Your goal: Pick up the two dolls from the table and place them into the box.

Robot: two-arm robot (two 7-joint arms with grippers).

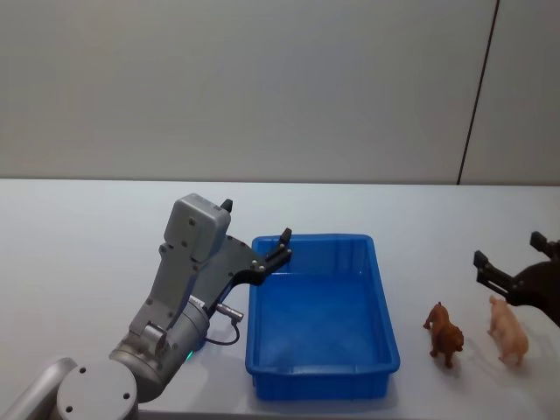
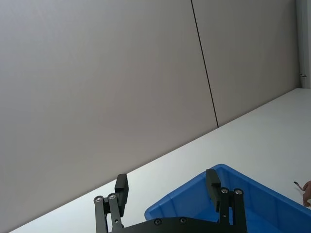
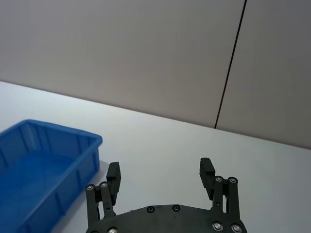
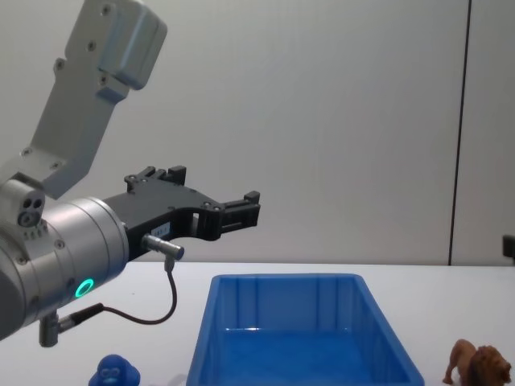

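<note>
Wall: plain grey panelled wall [image 1: 262, 87] behind the work, with one dark vertical seam toward the right.
Table: wide, smooth white table [image 1: 87, 227]; everything below stands on it or hangs over it.
Box: bright blue rectangular plastic box [image 1: 388, 306] with sloped walls and a thick rim, at the near middle of the table, long side running away from the robot. All three figurines stand outside it.
Left arm: bulky grey left arm [image 1: 175, 289] with a green light [image 4: 83, 287] lit on its housing, rising just left of the box.
Left gripper: black two-finger left gripper [image 1: 255, 220], held well above the table by the box's far-left corner and pointing toward the wall. Fingers wide apart, nothing between them.
Right gripper: black right gripper [image 1: 509, 250] at the right edge of the head view, just beyond the two figurines there. Fingers spread wide, empty.
Lion: small brown plastic lion [image 1: 444, 334] with a darker mane, upright on the table just right of the box's near-right corner, clear of its wall.
Pink figurine: pale pink plastic animal figurine [image 1: 507, 329], upright just right of the lion, not touching it and closest to the right gripper.
Ape: small solid blue rounded ape figure [image 4: 115, 371], on the table left of the box, low beneath the left arm. The box stands between it and the lion.
</note>
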